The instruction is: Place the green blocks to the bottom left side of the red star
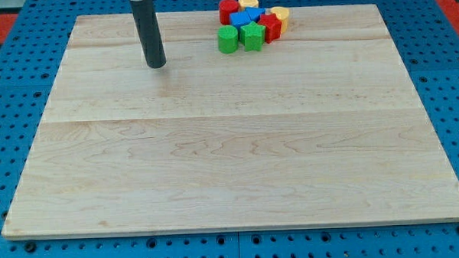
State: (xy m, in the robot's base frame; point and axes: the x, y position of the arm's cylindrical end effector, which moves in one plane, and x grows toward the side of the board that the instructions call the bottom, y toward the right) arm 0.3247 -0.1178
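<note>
A tight cluster of blocks sits at the view's top, right of centre. A green cylinder (227,39) and a green star-shaped block (251,35) form its lower edge. Behind them lie a blue block (244,19) and a red star (270,26). A second red block (228,9) is at the cluster's top left. One yellow block (248,2) is at the top and another yellow block (280,18) is at the right. My tip (157,65) rests on the board well to the left of the green cylinder, apart from all blocks.
The wooden board (230,159) lies on a blue pegboard surface (6,91). The cluster sits close to the board's top edge.
</note>
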